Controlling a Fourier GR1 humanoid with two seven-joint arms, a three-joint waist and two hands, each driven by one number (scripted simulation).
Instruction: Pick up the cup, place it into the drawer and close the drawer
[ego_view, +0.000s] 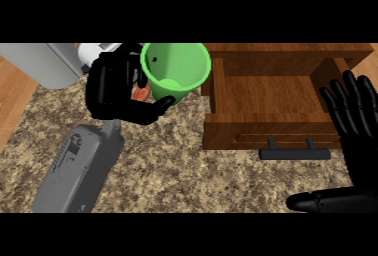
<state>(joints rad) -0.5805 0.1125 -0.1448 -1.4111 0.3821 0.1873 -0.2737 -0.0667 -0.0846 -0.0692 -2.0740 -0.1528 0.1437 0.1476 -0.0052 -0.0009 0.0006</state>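
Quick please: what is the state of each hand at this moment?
Left hand: shut on the green cup, fingers curled round it.
Right hand: open, fingers straight, holding nothing, at the view's right edge.

Speckled brown-grey stone desk (184, 175). Wooden drawer box (288, 52) sitting on it, drawer (266, 95) pulled open, black handle (295, 154) on front. Well left of drawer box, at desk's far corner: grey-and-white appliance (44, 62), type unclear. Farther left of drawer box, past desk edge: wood floor (11, 100).

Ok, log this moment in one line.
left robot hand: shut on cup | right robot hand: open | drawer: open | cup: outside drawer
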